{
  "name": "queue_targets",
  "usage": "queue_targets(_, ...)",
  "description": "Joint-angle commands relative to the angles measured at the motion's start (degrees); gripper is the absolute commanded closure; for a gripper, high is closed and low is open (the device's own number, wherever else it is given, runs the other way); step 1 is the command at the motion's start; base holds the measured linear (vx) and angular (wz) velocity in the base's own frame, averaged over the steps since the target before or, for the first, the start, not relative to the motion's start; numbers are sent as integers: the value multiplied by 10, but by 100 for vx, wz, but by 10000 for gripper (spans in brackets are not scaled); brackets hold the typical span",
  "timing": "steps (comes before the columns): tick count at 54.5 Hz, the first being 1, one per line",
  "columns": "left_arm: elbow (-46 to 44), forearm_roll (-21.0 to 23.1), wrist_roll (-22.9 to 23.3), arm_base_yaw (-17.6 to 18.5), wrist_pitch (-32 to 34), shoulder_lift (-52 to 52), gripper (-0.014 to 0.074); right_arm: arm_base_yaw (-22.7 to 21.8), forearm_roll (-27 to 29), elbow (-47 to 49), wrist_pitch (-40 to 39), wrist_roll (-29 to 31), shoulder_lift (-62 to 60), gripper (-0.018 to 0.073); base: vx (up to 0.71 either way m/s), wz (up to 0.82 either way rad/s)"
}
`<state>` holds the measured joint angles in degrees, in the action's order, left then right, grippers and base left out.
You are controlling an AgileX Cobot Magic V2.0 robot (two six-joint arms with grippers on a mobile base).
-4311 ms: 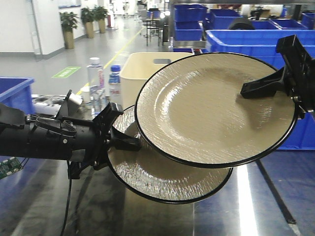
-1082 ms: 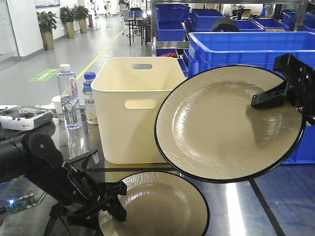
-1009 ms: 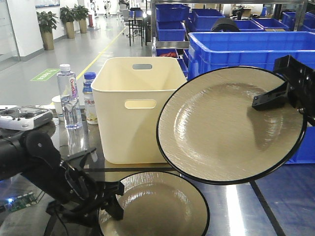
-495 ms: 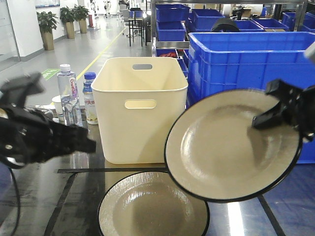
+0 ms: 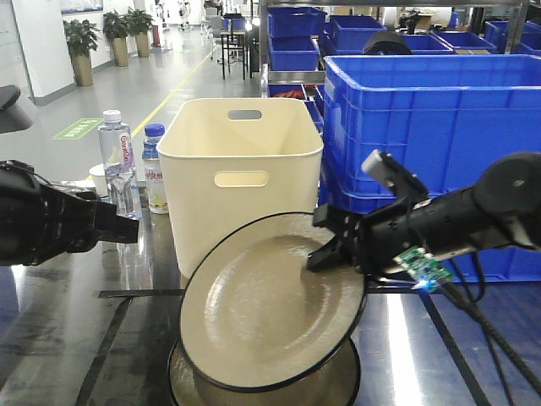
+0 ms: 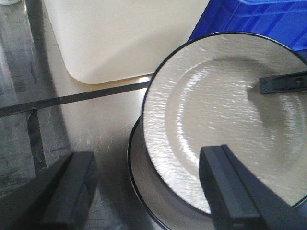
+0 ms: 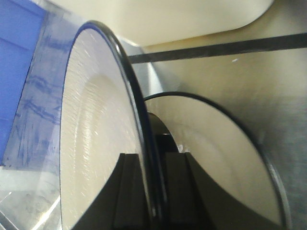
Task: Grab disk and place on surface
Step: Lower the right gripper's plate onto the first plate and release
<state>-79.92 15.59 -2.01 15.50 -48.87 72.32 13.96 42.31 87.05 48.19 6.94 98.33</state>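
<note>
Over the glossy grey tabletop [image 5: 68, 338], item one: the disk [image 5: 270, 309], a cream plate with a black rim, steeply tilted. My right gripper [image 5: 325, 241] is clamped on its right edge. Directly beneath, a second matching plate [image 5: 334, 391] lies flat on the tabletop; I cannot tell whether the two touch. My left gripper [image 6: 147, 158] hangs to the left, fingers spread, grasping nothing. Behind: a cream bin [image 5: 241, 169], blue crates [image 5: 439, 110], two water bottles [image 5: 117, 165].
</note>
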Motion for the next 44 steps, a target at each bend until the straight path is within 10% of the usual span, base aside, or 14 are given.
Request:
queue_targets(1,-14,6,-2,1,33,-19,29,9,40,21,-44,2,-18,564,0,0)
queue_targets(24,-14,6,-2,1,41,-19,29,9,31,21,-2,21,38,536,0,0)
queue_targets(44,-14,5,-2,1,41,-19,33,9,-79,21,11,125,58,278,0,0)
